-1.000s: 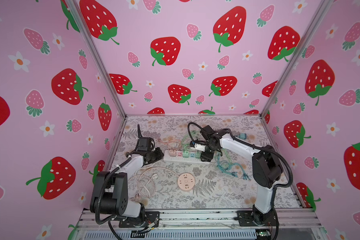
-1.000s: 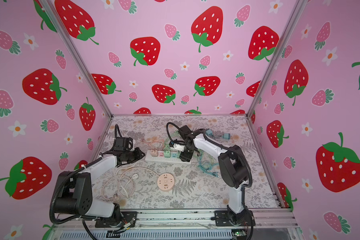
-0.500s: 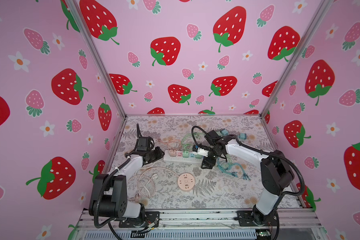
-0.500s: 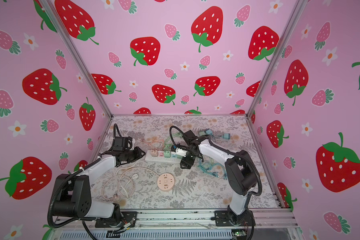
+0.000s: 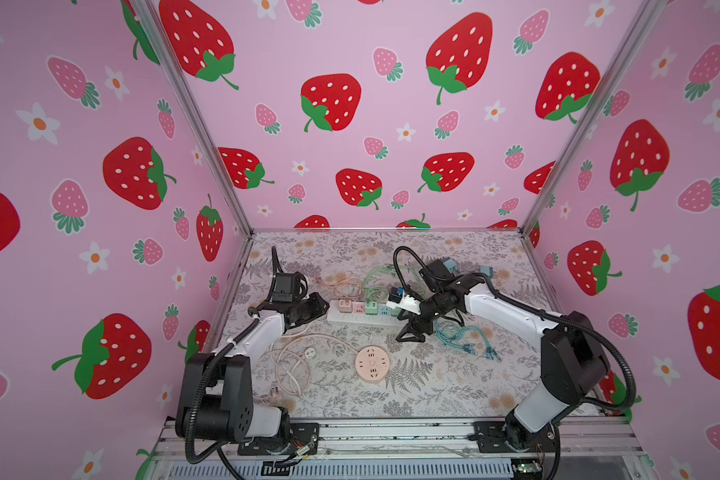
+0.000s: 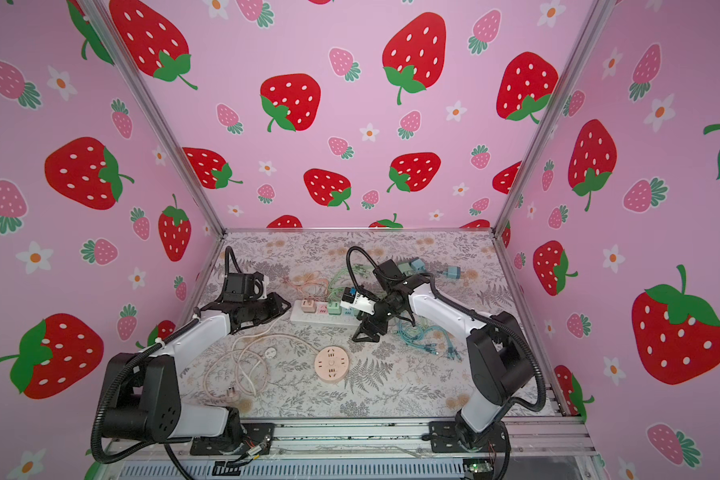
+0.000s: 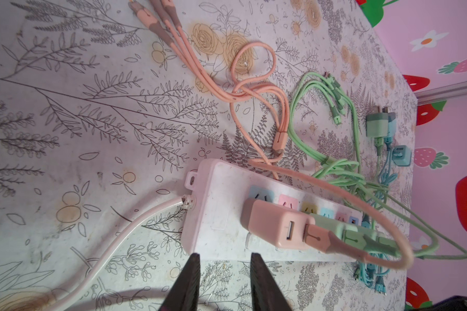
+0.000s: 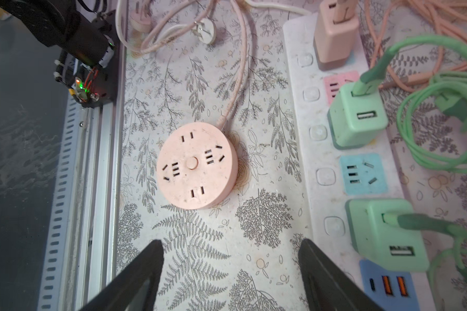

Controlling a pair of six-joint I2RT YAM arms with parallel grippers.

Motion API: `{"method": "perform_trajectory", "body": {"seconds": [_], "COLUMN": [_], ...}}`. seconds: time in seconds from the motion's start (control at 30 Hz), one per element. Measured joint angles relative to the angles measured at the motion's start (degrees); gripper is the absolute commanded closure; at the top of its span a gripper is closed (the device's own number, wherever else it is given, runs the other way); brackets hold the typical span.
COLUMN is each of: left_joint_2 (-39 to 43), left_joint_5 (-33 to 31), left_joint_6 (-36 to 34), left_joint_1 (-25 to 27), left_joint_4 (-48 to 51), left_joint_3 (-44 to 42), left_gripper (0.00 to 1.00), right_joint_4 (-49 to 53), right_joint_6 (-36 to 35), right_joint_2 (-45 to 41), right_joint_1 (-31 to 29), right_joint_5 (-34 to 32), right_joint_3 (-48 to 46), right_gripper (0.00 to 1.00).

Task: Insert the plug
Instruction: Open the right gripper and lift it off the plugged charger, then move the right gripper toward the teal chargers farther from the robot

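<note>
A white power strip (image 5: 350, 320) lies across the mat, seen in both top views. A pink plug cube (image 7: 275, 223) and two green plug cubes (image 8: 357, 118) (image 8: 388, 234) sit in its sockets, each with a cable. My left gripper (image 7: 224, 257) hovers just off the strip's cord end, open a little, with only mat between its fingers. My right gripper (image 8: 231, 246) hangs over the mat beside the strip's front edge (image 8: 321, 150), open wide and empty. In a top view it (image 5: 410, 334) points down in front of the strip.
A round pink socket (image 8: 197, 164) lies in front of the strip, its cord looping left past a loose white plug (image 5: 309, 353). Teal cables (image 5: 466, 336) lie right of my right gripper. Loose blue chargers (image 5: 488, 272) and pink and green cables (image 7: 321, 88) lie behind the strip.
My right gripper has drawn back from the strip toward the front and opened wider. My left gripper's jaws have parted a little at the strip's end.
</note>
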State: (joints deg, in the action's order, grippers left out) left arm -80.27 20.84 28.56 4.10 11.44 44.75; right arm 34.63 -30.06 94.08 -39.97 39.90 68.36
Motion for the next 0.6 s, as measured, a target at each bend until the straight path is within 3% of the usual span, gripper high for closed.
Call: {"method": "perform_trajectory", "body": {"seconds": [0.13, 0.23, 0.4, 0.6], "left_joint_2": [1.14, 2.93, 7.23, 11.39], "left_joint_5": [0.17, 0.20, 0.22, 1.55], "left_joint_6": [0.00, 0.09, 0.39, 1.11], "left_joint_1": [-0.11, -0.13, -0.15, -0.15], "left_joint_4": [0.44, 0.66, 0.72, 0.74], "left_joint_3": [0.00, -0.02, -0.22, -0.26], "left_gripper": [0.58, 0.53, 0.45, 0.39], "right_joint_4": [-5.92, -12.81, -21.55, -26.91], "right_joint_6": [3.72, 8.76, 16.09, 25.31], "right_joint_2": [-5.33, -10.36, -15.13, -16.63], "right_joint_1": [1.05, 3.04, 6.32, 10.69], "right_joint_5": [0.87, -2.75, -12.35, -28.37], "right_joint_3": [-3.32, -5.18, -5.77, -6.73], "right_gripper": [0.20, 0.19, 0.19, 0.19]}}
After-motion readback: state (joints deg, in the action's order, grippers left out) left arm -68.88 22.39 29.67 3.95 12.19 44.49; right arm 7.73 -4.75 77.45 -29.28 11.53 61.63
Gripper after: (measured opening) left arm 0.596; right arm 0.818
